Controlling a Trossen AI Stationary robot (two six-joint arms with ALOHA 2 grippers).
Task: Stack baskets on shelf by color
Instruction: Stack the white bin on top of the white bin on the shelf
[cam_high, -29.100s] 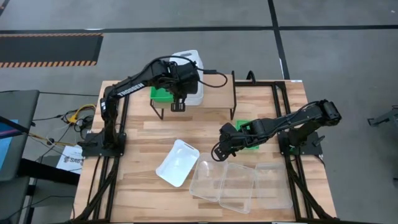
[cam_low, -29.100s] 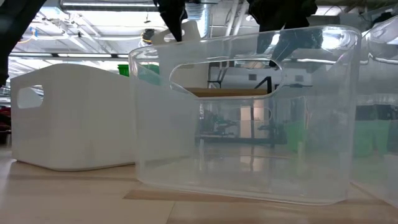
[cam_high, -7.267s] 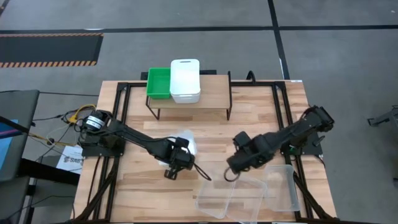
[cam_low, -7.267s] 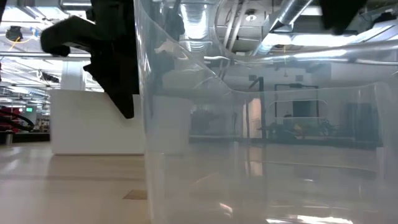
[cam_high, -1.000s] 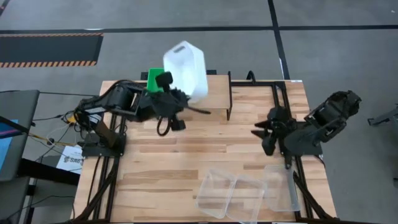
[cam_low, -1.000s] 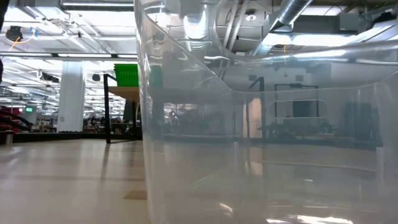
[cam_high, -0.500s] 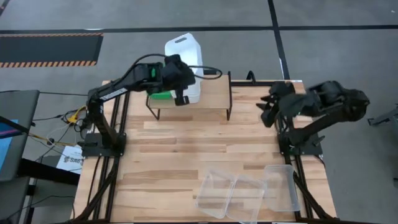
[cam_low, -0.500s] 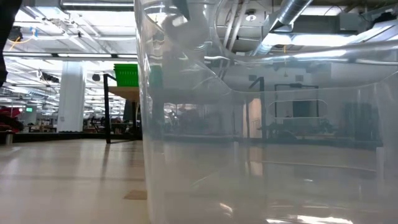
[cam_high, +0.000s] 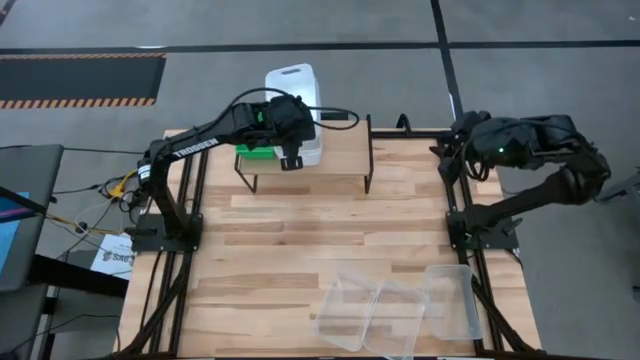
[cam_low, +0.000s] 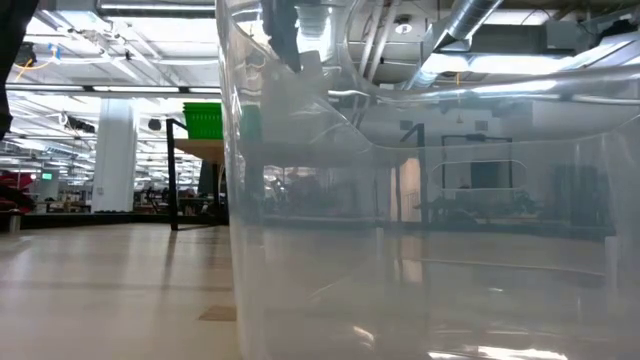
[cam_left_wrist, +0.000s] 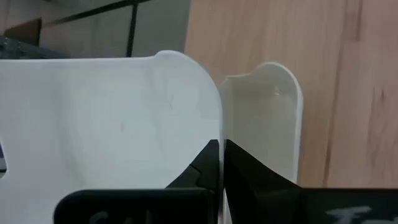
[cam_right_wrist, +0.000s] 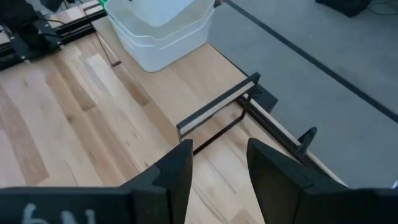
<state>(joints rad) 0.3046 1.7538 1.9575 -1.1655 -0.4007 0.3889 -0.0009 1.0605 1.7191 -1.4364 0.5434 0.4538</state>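
Left claw (cam_high: 291, 158): over the shelf (cam_high: 340, 150), clamped on the wall of a white basket (cam_high: 292, 90), fingers (cam_left_wrist: 214, 165) pinched on the rim. Basket tilted, far end overhanging the shelf's back edge, sitting in or over the white stack (cam_right_wrist: 163, 31); whether fully nested cannot be told.

Green baskets (cam_high: 256, 150): on the shelf just left of the white ones, mostly hidden under the arm; seen as a green block (cam_low: 202, 120) in the low view.

Shelf: right half bare wood, open up to its black end frame.

Right claw (cam_high: 455, 152): raised off the desk's far right corner, fingers (cam_right_wrist: 177, 168) apart, empty.

Clear baskets (cam_high: 395, 312): three at the desk's near edge, right of centre, touching or overlapping; the nearest fills most of the low view (cam_low: 420, 200).

Desk (cam_high: 250, 260): pale planks on a black frame, broad open middle between shelf and clear baskets.

Room: grey floor with dark lines, hazard-striped mat (cam_high: 80, 80) far left, cables (cam_high: 120, 190) and a box beside the left arm's base.
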